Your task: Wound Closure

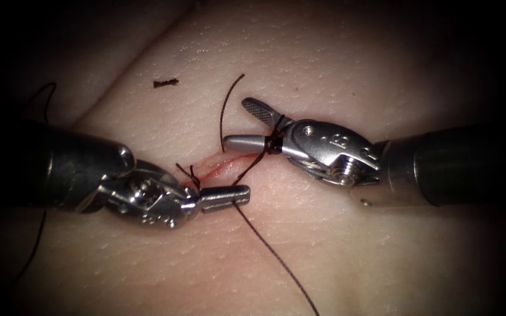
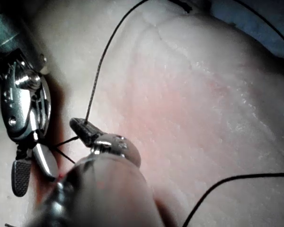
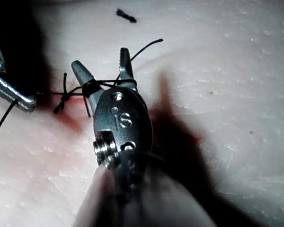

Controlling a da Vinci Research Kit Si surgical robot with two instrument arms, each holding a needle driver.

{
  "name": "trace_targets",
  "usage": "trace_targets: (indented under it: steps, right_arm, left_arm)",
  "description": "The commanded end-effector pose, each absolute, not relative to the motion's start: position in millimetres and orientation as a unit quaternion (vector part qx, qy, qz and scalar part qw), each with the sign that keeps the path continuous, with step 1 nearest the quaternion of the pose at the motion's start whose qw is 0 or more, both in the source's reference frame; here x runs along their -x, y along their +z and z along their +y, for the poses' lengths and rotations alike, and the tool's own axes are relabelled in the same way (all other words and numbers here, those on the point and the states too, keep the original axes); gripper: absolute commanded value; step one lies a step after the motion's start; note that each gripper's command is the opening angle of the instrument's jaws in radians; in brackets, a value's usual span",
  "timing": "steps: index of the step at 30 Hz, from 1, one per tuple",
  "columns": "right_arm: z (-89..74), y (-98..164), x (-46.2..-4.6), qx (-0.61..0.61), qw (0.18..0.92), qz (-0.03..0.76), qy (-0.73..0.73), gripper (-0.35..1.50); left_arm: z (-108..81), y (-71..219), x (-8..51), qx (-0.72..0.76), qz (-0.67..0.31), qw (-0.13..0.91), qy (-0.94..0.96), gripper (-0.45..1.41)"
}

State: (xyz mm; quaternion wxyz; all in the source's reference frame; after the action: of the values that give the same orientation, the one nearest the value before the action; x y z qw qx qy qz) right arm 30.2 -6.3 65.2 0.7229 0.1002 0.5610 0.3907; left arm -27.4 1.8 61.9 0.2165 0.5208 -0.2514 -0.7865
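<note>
The left tool point(image 1: 225, 196) has its fingers clenched on the thread point(image 1: 276, 257) beside the cut point(image 1: 224, 167). The right tool point(image 1: 247, 124) has its fingers released, with thread wrapped around their base, seemingly for a knot.

A surgical training lab, by the look of it: a pale slab of tissue point(image 1: 335, 246) with pored skin fills the lit field, dark all around as through a scope. A short red-stained cut point(image 1: 224, 165) sits at centre, dark thread point(image 1: 276, 254) trails toward five o'clock, and a snipped thread end point(image 1: 165, 83) lies at eleven o'clock.
</note>
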Motion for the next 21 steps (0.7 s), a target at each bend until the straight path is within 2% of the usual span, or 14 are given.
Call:
trace_targets:
  steps: [1, 13, 21]
  right_arm:
    - [-7.1, 66.1, -31.3, -0.108, 0.719, 0.562, 0.395, 0.89]
    - [-5.6, 69.7, -31.2, -0.124, 0.691, 0.547, 0.455, 0.99]
    - [-5.2, 71.9, -32.4, -0.134, 0.687, 0.540, 0.468, 0.99]
  left_arm:
    - [1.6, 62.4, 27.8, -0.521, -0.248, 0.214, -0.788, -0.45]
    - [4.5, 64.5, 26.7, -0.514, -0.247, 0.206, -0.795, -0.45]
    - [5.5, 64.6, 26.7, -0.513, -0.246, 0.202, -0.797, -0.45]
